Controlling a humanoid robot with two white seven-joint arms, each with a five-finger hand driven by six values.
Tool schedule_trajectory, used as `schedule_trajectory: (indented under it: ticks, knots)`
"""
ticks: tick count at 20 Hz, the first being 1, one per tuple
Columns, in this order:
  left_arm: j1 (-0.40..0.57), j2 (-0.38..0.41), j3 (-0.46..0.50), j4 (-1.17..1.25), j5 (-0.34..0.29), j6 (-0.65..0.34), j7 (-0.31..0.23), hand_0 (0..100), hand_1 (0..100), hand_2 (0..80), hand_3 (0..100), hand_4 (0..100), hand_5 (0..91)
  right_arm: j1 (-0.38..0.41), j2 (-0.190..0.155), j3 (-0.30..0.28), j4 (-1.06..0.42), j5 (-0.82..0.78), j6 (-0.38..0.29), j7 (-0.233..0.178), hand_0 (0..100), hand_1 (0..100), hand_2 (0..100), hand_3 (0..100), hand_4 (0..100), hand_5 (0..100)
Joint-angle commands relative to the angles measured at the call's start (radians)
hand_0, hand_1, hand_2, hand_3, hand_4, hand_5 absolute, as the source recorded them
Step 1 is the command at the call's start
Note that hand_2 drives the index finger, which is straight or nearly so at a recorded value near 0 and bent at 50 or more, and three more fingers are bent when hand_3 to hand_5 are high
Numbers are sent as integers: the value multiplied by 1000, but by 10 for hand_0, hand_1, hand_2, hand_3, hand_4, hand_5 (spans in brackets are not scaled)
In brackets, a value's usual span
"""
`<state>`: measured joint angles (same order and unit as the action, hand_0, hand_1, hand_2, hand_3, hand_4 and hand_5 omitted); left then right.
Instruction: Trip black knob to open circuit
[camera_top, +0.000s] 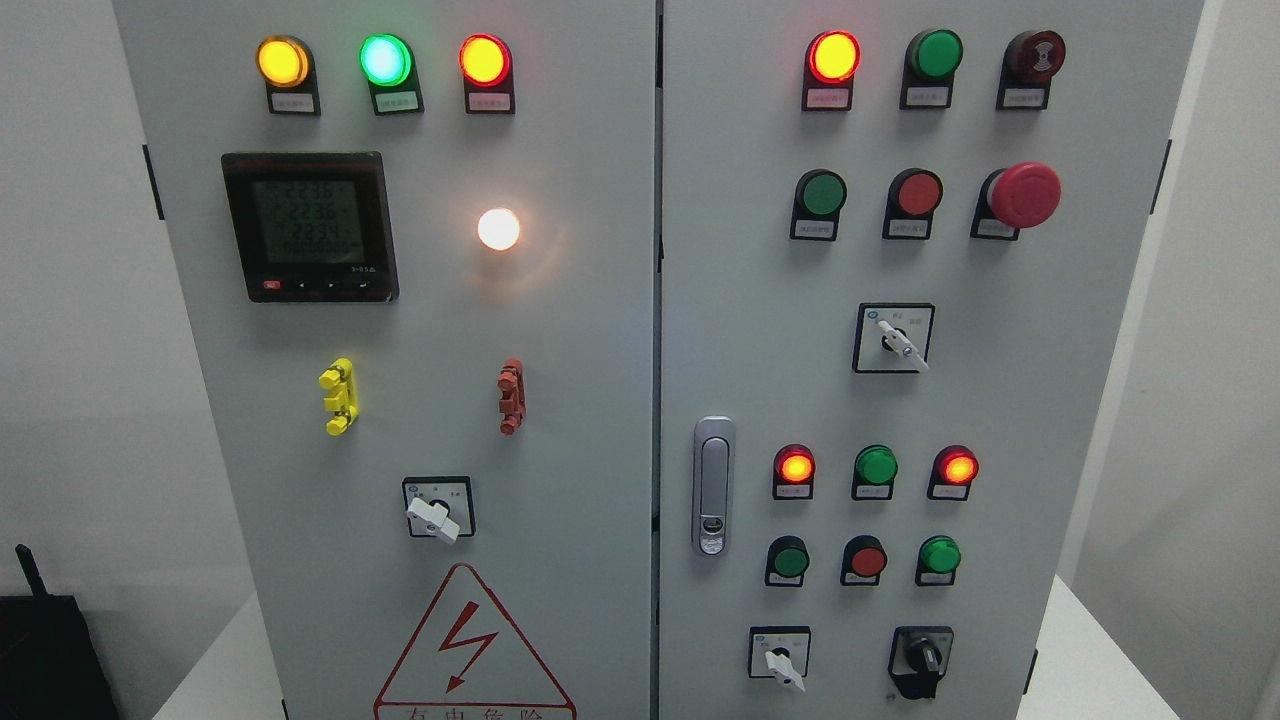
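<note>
The black knob (922, 656) sits at the lower right of the grey control cabinet's right door (1000, 400), on a black base, its pointer hanging roughly downward. To its left is a white-handled selector switch (781, 660). Neither of my hands nor any arm shows in the head view.
Lit red lamps (796, 467), green and red push buttons, a red mushroom stop button (1023, 194) and another white selector (895, 339) fill the right door. A silver door latch (713, 485) is near the seam. The left door carries a meter (310, 226), lamps and a white selector (436, 512).
</note>
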<state>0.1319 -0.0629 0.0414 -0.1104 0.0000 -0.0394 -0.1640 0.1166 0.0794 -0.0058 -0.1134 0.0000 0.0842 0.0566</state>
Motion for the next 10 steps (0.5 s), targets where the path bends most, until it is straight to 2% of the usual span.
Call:
schedule_trajectory:
  ticks: [1, 5, 10]
  knots:
    - [0, 0, 0, 0, -23, 0, 0, 120, 389, 0, 0, 0, 0, 2, 2, -54, -47, -28, -21, 3, 0, 79, 0, 0, 0, 0]
    - [0, 0, 0, 0, -23, 0, 0, 120, 389, 0, 0, 0, 0, 6, 0, -80, -143, -29, -46, 6, 0, 78, 0, 0, 0, 0]
    - [0, 0, 0, 0, -23, 1, 0, 120, 389, 0, 0, 0, 0, 8, 0, -97, -176, -28, -188, 5, 0, 74, 0, 0, 0, 0]
